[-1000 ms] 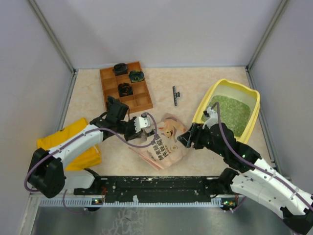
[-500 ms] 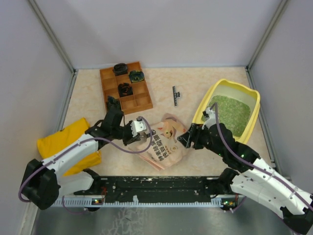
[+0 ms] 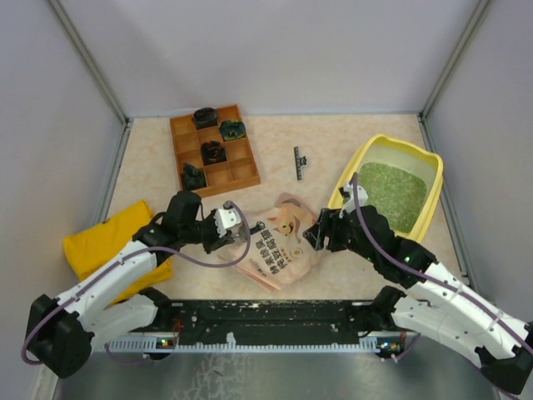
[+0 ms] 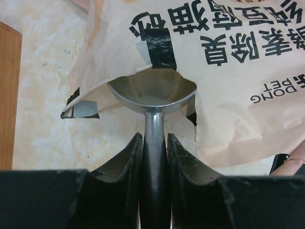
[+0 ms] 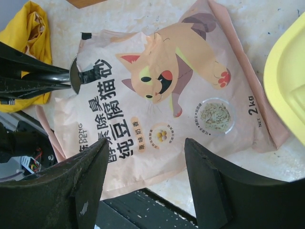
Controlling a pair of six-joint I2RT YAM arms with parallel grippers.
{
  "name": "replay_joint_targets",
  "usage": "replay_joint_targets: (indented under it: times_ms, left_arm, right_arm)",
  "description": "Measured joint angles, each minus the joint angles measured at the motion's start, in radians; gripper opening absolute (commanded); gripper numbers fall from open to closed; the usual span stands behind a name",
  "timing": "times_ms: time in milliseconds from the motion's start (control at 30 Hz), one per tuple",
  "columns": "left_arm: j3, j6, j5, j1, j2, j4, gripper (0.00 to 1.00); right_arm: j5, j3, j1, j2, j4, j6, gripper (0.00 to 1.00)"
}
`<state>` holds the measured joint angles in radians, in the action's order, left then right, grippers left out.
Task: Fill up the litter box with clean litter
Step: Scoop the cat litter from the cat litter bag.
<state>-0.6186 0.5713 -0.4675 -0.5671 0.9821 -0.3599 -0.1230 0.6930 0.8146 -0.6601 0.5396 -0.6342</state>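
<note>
The yellow litter box stands at the right, holding green clean litter; its rim shows in the right wrist view. A pink printed pouch lies flat in the middle. My left gripper is shut on the handle of a grey metal scoop. The scoop's bowl sits at the pouch's torn, taped mouth and looks empty. My right gripper is open and empty over the pouch's right edge, just left of the box.
A brown wooden compartment tray with dark small objects stands at the back left. A yellow cloth bag lies at the left. A small black tool lies behind the pouch. A black rail runs along the near edge.
My left arm has drawn back toward the left and near edge, bringing the scoop to the pouch's left mouth. My right gripper has barely moved.
</note>
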Motion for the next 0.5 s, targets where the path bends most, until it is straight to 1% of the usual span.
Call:
replay_joint_targets:
  times_ms: [167, 367, 500]
  left_arm:
    - [0.0, -0.03, 0.019, 0.0, -0.04, -0.047, 0.0]
    - [-0.007, -0.049, 0.063, 0.0, -0.132, -0.135, 0.0]
    - [-0.026, -0.055, 0.094, 0.0, -0.157, -0.187, 0.0]
  right_arm:
    - [-0.006, 0.029, 0.0, -0.015, 0.004, 0.029, 0.65]
    - [-0.023, 0.056, 0.0, -0.036, 0.004, 0.064, 0.65]
    - [-0.034, 0.079, 0.0, -0.053, 0.001, 0.085, 0.65]
